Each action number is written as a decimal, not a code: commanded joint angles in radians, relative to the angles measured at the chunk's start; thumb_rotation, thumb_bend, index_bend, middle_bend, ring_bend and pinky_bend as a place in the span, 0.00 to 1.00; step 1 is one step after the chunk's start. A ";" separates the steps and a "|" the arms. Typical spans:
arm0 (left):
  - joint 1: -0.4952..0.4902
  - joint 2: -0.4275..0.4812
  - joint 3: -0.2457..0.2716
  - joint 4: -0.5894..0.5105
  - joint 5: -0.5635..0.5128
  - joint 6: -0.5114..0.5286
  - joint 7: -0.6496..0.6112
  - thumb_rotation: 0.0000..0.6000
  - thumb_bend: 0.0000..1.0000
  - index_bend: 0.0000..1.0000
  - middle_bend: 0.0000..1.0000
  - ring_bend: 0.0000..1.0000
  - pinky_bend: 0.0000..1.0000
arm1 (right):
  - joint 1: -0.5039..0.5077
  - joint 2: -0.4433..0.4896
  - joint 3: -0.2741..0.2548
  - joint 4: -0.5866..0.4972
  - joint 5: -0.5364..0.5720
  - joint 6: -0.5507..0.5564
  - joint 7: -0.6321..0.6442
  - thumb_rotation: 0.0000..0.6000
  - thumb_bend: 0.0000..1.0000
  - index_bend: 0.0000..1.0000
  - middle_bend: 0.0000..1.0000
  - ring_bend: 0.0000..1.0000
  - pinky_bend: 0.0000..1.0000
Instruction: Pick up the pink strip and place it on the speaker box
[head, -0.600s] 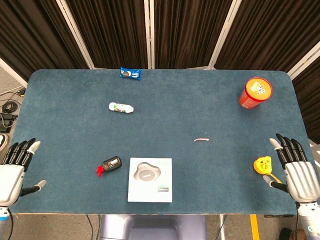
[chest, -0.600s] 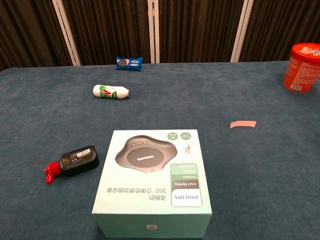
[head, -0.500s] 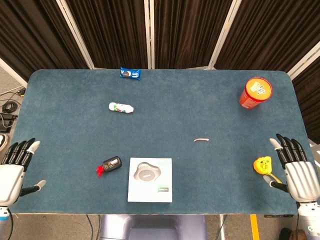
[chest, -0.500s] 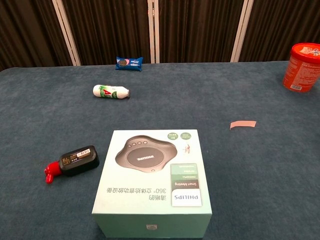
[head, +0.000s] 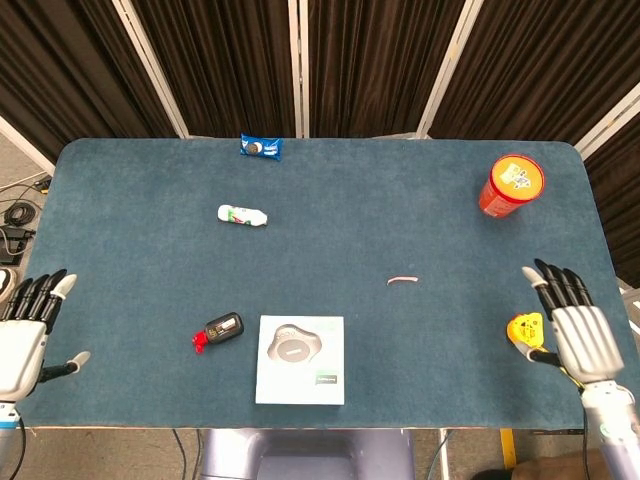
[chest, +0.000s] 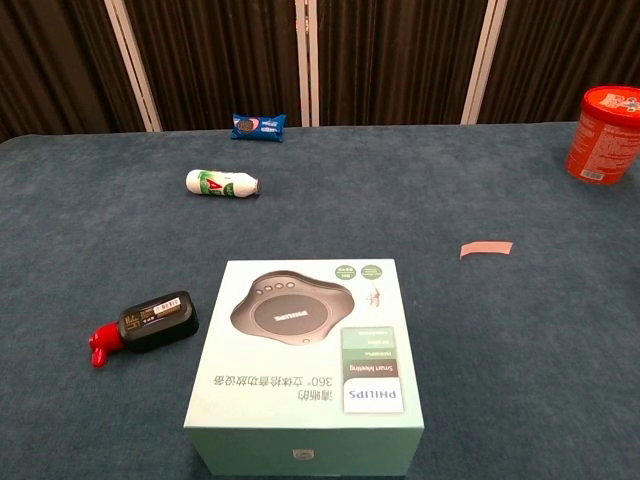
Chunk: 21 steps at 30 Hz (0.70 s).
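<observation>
The left hand (head: 22, 335) is held spread and empty at the table's (head: 140, 270) 8 o'clock edge. The box (head: 300, 360) is set near 6 o'clock. The strip (head: 403, 280) is laid flat toward 4 o'clock, apart from the box. The right hand (head: 573, 325) is spread, empty, at 4 o'clock.

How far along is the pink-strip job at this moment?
Nothing done: the pink strip lies flat on the table, right of the speaker box. Nothing in hand: left hand and right hand are both open at the table's edges. Pick and place remain.
</observation>
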<state>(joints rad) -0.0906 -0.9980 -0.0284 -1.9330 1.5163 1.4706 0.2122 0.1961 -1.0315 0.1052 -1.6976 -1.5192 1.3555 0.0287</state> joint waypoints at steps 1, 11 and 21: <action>-0.015 -0.024 -0.010 0.017 -0.024 -0.022 0.023 1.00 0.00 0.00 0.00 0.00 0.00 | 0.175 -0.044 0.084 0.080 0.120 -0.231 -0.030 1.00 0.01 0.13 0.00 0.00 0.00; -0.041 -0.067 -0.036 0.044 -0.112 -0.058 0.085 1.00 0.00 0.00 0.00 0.00 0.00 | 0.397 -0.202 0.145 0.272 0.226 -0.498 0.000 1.00 0.20 0.33 0.00 0.00 0.00; -0.062 -0.095 -0.055 0.070 -0.195 -0.088 0.127 1.00 0.00 0.00 0.00 0.00 0.00 | 0.537 -0.385 0.105 0.490 0.281 -0.680 -0.054 1.00 0.26 0.38 0.00 0.00 0.00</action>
<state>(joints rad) -0.1473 -1.0881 -0.0797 -1.8704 1.3332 1.3915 0.3326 0.7031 -1.3701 0.2325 -1.2553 -1.2440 0.7134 -0.0041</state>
